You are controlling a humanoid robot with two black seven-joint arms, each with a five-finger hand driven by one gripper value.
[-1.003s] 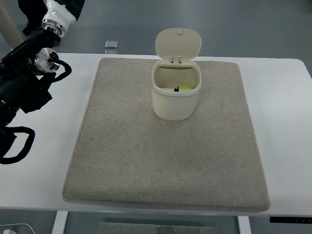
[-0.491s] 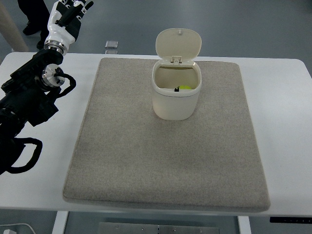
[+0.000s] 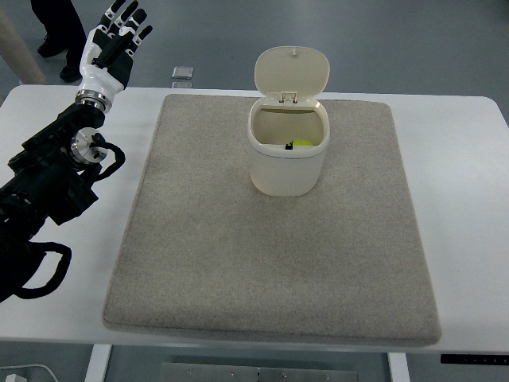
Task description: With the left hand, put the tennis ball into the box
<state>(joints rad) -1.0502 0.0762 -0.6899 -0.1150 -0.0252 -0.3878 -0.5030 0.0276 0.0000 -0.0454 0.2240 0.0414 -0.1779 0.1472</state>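
With the tennis ball [image 3: 301, 144] sitting inside the lidded box [image 3: 287, 158] at upper center of the mat [image 3: 270, 239], the drop looks done; left hand [image 3: 114, 46] is empty, fingers spread, at upper left.

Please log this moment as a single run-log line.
left hand: open, empty, far-left table edge | ball: inside box | lid: open | right hand: not in view

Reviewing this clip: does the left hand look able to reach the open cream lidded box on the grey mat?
Probably yes. The left hand is open and empty by the table's far-left corner; only bare grey mat lies between it and the cream box.
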